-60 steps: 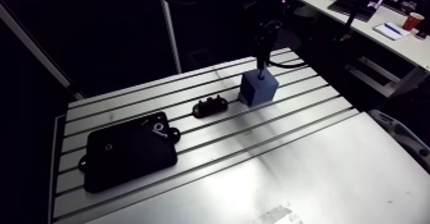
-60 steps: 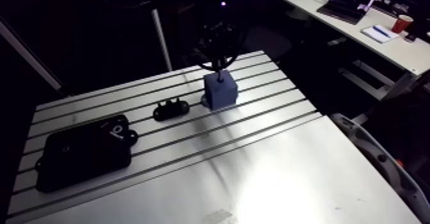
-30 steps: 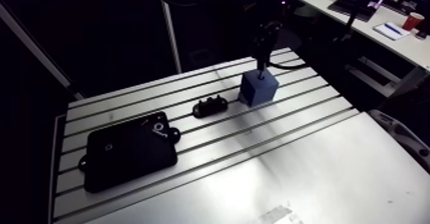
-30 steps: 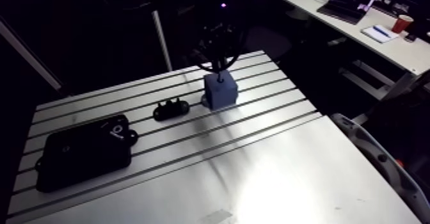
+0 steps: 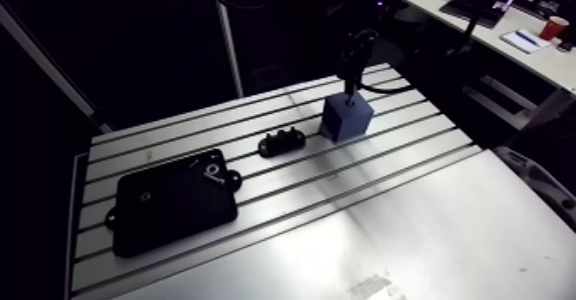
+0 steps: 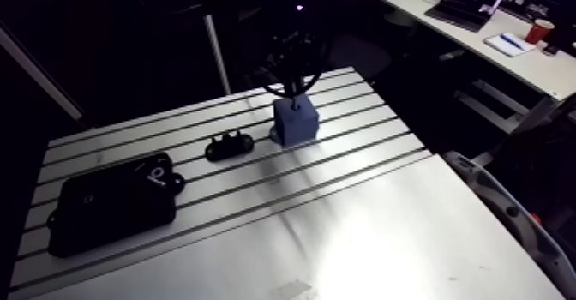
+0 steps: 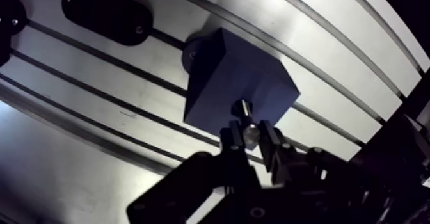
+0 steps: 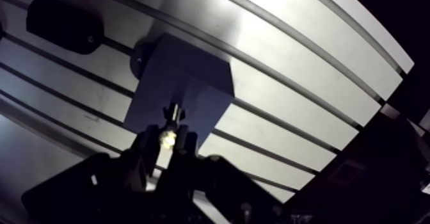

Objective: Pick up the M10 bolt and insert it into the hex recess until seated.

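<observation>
A blue block (image 5: pixel 347 117) stands on the slotted table (image 5: pixel 403 226) towards its far side; in the wrist view the blue block (image 7: pixel 233 82) lies just ahead of the fingers. My gripper (image 7: pixel 251 137) is shut on the M10 bolt (image 7: pixel 246 118), whose shiny head sits between the fingertips. The bolt's shaft points at the block's top face and its tip touches or enters it; the hex recess itself is hidden under the bolt. In the arm view the gripper (image 5: pixel 351 82) hangs directly over the block.
A small black oval part (image 5: pixel 281 141) lies on the table left of the block. A large flat black plate (image 5: pixel 171 202) with mounting ears rests further left, nearer the front. A light panel (image 5: pixel 446 243) covers the table's near right area.
</observation>
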`<state>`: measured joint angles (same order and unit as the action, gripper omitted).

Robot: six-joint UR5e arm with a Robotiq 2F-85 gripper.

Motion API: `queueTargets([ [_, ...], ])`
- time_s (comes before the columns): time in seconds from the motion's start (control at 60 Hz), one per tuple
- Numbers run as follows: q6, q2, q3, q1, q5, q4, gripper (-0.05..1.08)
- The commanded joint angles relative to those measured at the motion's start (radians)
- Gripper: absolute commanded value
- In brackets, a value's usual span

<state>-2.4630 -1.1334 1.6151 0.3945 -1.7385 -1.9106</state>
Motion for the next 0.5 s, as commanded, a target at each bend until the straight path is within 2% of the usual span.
queueTargets([
  [0.017,0.0,0.002,0.001,0.001,0.0,0.0,0.76],
  [0.5,-0.002,0.002,0.008,0.001,-0.002,-0.002,0.76],
])
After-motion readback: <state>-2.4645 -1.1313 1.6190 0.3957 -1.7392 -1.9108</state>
